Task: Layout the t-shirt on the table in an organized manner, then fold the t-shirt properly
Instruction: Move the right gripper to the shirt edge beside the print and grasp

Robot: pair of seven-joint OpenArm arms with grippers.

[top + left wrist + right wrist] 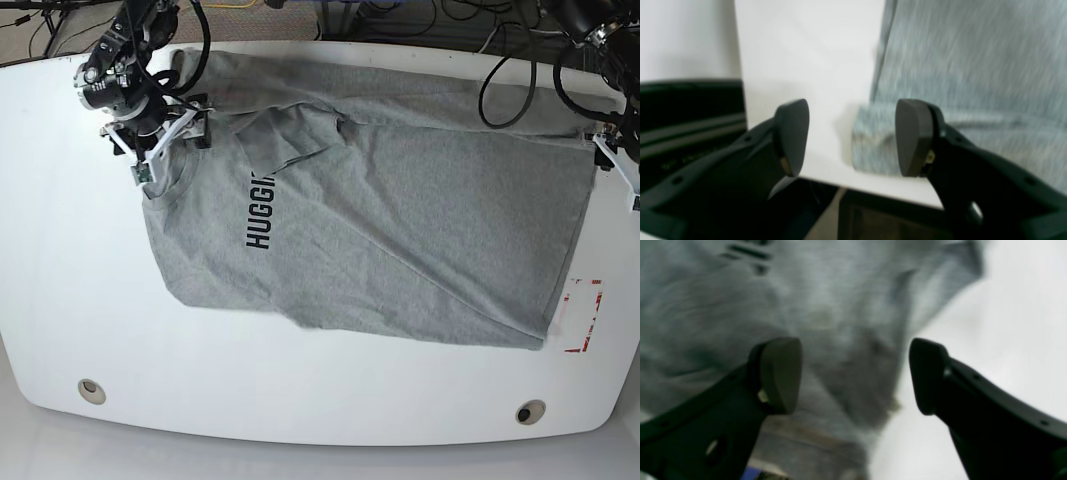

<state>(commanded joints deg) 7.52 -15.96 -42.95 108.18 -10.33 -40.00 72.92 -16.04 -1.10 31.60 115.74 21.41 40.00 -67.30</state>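
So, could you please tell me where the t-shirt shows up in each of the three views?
Left wrist: the t-shirt fills the right half, one corner between the open left gripper fingers.
Right wrist: it covers the left and centre, under the open right gripper.
Base: it is spread across the middle.
Shared landmark: the white table, bare beside the cloth in every view.

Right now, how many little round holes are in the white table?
2. One hole sits near the table's front edge on the base view's left, the other hole near its front right. The t-shirt might hide more.
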